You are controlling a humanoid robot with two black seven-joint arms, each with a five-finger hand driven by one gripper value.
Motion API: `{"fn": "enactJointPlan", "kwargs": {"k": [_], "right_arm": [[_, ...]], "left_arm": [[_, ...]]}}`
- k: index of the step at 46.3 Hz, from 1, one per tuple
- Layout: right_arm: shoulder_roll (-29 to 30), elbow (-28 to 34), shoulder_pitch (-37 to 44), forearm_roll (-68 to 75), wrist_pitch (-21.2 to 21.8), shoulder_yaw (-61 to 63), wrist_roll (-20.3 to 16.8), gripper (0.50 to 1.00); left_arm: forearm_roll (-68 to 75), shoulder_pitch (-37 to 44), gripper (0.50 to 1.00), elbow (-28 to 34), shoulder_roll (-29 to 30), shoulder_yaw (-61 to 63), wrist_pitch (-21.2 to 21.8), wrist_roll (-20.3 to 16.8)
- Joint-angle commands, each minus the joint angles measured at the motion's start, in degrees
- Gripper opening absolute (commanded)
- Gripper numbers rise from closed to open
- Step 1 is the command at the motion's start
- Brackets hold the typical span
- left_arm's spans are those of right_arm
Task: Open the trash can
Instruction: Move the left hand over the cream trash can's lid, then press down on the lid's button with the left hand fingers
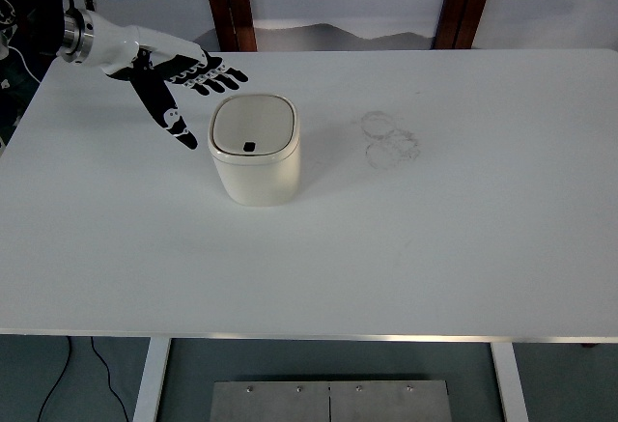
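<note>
1. A cream, rounded-square plastic trash can (256, 150) stands upright on the white table (435, 248), its lid closed, with a small dark button (249, 146) near the lid's front edge
2. The left hand (183, 79), black and white with segmented fingers, sits up and to the left of the can, apart from it, fingers spread wide and holding nothing
3. Its thumb (174, 118) points down toward the can's left side
4. Faint ring marks (391, 137) lie on the table right of the can
</note>
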Motion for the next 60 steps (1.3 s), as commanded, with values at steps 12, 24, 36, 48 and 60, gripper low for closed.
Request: {"fn": "enactJointPlan", "kwargs": {"k": [12, 24, 36, 48, 60], "right_arm": [[0.0, 0.0, 0.0, 0.0, 0.0, 0.0, 0.0, 0.995], [0.0, 0.0, 0.0, 0.0, 0.0, 0.0, 0.1, 0.995], [0.0, 0.0, 0.0, 0.0, 0.0, 0.0, 0.0, 0.995], [0.0, 0.0, 0.0, 0.0, 0.0, 0.0, 0.0, 0.995], [0.0, 0.1, 0.0, 0.0, 0.0, 0.0, 0.0, 0.995]], "left_arm": [[-0.1, 0.1, 1.0, -2.9, -1.1, 0.0, 0.0, 3.8], [-0.1, -0.1, 1.0, -3.8, -2.4, 0.0, 0.0, 3.9], [-0.2, 0.1, 1.0, -4.0, -3.8, 0.0, 0.0, 3.9], [-0.3, 0.6, 1.0, -3.9, -4.1, 0.0, 0.0, 4.8], [-0.3, 0.8, 1.0, -3.9, -4.7, 0.1, 0.0, 5.2]]}}
